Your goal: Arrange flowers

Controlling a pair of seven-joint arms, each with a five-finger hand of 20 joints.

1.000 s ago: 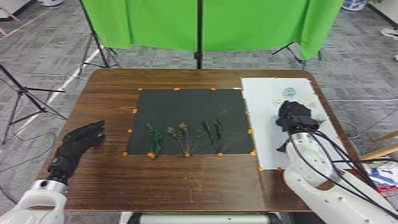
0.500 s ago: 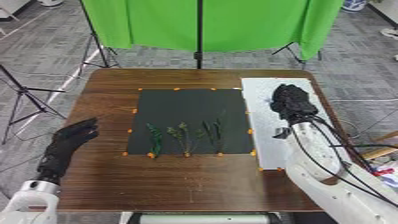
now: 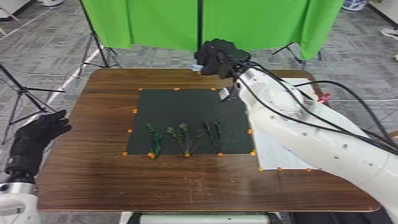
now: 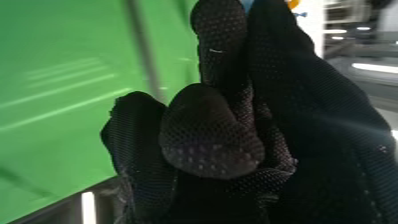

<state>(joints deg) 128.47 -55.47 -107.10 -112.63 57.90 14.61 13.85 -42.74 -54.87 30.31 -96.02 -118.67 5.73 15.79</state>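
So, my black-gloved right hand (image 3: pixel 218 58) pinched a small pale-blue thing (image 3: pixel 197 67), maybe a flower, at the upper middle. I was likely adding flowers; next I needed to bring it to the thin green stems (image 3: pixel 185 136), lower middle.

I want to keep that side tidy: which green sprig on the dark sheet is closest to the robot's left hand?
The leftmost sprig in the head view; the others all lie farther right, away from the left hand.

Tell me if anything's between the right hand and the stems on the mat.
Nothing visible blocks the way: between the right hand and the stems lie only the table and mat.
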